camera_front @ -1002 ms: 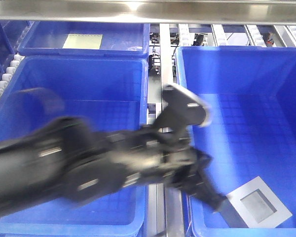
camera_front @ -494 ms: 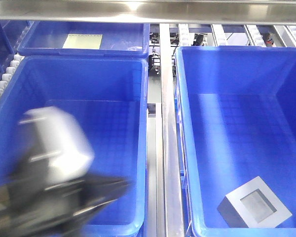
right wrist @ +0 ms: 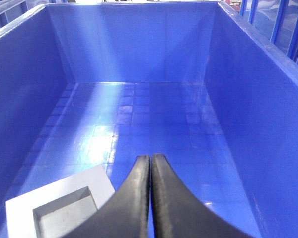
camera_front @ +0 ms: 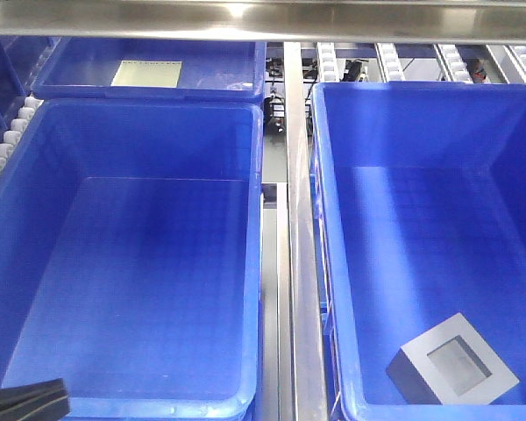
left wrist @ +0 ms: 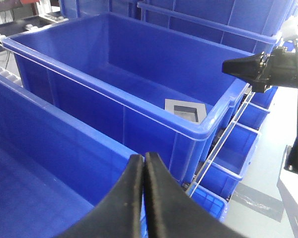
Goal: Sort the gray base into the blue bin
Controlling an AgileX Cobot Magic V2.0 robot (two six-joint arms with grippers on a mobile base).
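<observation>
so the gray base (camera_front: 453, 372) is already sitting flat on the grid floor of the right-hand blue bin (camera_front: 517, 219), down in the near corner, recess facing up, nothing touching it. the matching tub on the left (camera_front: 140, 263) has nothing in it, and there's a shallower tray with a pale sheet (camera_front: 147, 72) further back. left claw (left wrist: 143, 166) is clenched with the tips pressed together and nothing between them, hovering over the left tub's side of things and looking across at the bin with the base in it. right claw (right wrist: 150, 166) is also clenched and empty, held level outside the right bin at its near side, short of the base, not in contact as far as i can tell. honestly this looks like the drop is done and what's left is just getting clear cleanly. if i were running it i'd lift the right arm straight up before swinging sideways, because those bin walls are tall and the rolled rim is an easy thing to clip on the way past. also keep the tips away from that block, a nudge wouldn't knock it out of the bin but no reason to shove it around. in the front view only a dark sliver of arm (camera_front: 26, 399) shows at the bottom left corner, so that side seems well out of the way
</observation>
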